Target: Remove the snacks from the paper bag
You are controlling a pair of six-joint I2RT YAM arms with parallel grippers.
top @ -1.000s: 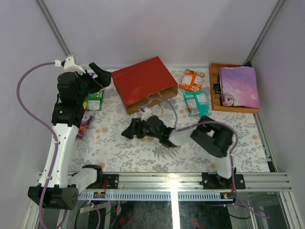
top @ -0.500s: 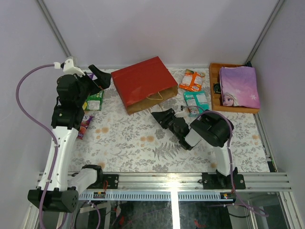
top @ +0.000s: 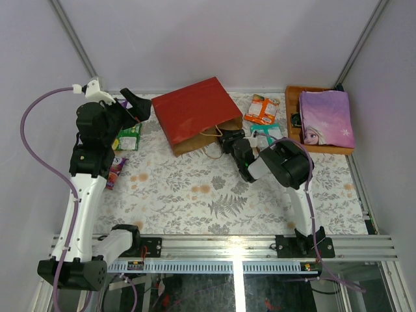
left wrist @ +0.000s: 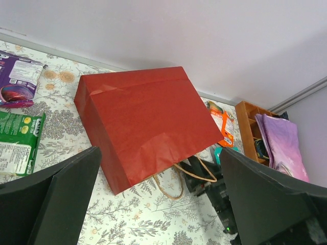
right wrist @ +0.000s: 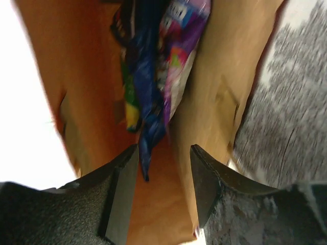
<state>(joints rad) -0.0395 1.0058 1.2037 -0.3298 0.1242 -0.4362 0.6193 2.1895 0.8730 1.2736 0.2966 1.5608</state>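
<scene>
Bag mouth versus right gripper (right wrist: 162,168) is the relation that counts. The paper bag (top: 198,114) lies on its side on the table (top: 175,195), closed end toward the far left, open mouth toward the near right, cord handles (top: 213,133) slack on the cloth in front of it. The right gripper sits right at that mouth, looking straight into the brown inside. Its fingers (right wrist: 120,196) are apart with nothing clamped between them, though the wrist view is blurred. Dead ahead and deeper in is the long blue packet (right wrist: 148,112). It lies end-on, long axis running along the bag's depth, near tip pointing back at the gap between the fingers and sitting closer to the left-hand one. A purple packet (right wrist: 181,51) is pressed against it, further in. Judging from this, a straight reach along the bag's axis would bring the fingers onto the blue tip, and closing too wide may pinch the kraft wall. The left gripper (top: 135,104) is spread wide and empty, hovering off the bag's closed end and well away from the mouth, so the right arm is much the nearer. Already out on the table are an orange packet (top: 262,108), a teal packet (top: 268,134) and a green packet (top: 129,136).
</scene>
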